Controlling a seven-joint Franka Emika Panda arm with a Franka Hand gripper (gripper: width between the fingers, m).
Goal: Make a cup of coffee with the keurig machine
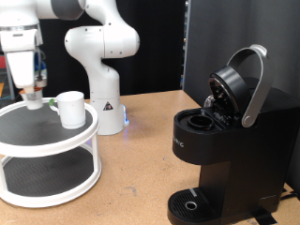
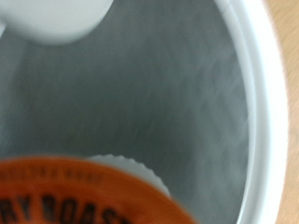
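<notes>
Tool (image 1: 34, 97) holds pod low over rack near bench's left edge; blurry close approach risks knocking cup (image 1: 70, 109).

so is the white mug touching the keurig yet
Apart. The exterior view shows the mug standing on the white round rack at its left, with bare table between it and the keurig, whose lid is open.

Surface (image 1: 141, 164): you see a light brown wooden top spanning the exterior view.
Rack (image 1: 47, 183): white two-tier round stand with dark mesh shelves, resting on the surface at the exterior view's left.
Robot base (image 1: 105, 112): white pedestal standing just beside the rack.
Keurig machine (image 1: 220, 159): black, lid raised, standing at the exterior view's right, well apart from the rack.
</notes>
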